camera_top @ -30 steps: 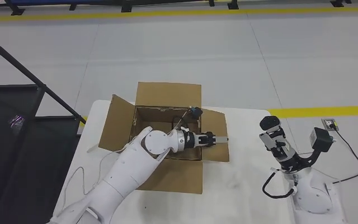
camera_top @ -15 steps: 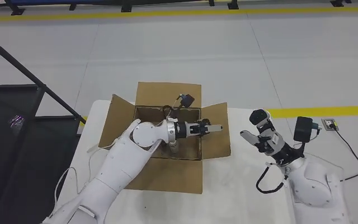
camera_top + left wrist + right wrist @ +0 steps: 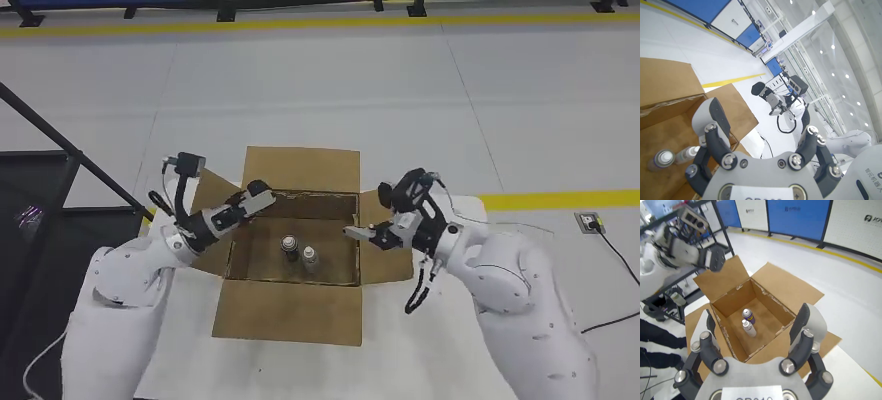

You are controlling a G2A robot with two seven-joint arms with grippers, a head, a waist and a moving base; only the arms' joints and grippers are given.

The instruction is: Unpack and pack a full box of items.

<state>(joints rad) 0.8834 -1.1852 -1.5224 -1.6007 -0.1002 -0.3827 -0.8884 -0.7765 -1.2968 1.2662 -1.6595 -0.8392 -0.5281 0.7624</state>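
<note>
**Desk [image 3: 400,350]: two items in the box**

The open box [image 3: 300,168] holds a can [image 3: 289,244] and a bottle [image 3: 310,258], upright, just beside each other. Left jaws and right jaws hang released, empty, over opposite flaps. Both items look light, rigid and slick, so grip mid-body.

I read bright, even overhead light; ceiling lamps [image 3: 833,46] glare high beyond the box [image 3: 290,312]. Box interior shaded, shadows soft. Wrist views bend lines near their edges.
</note>
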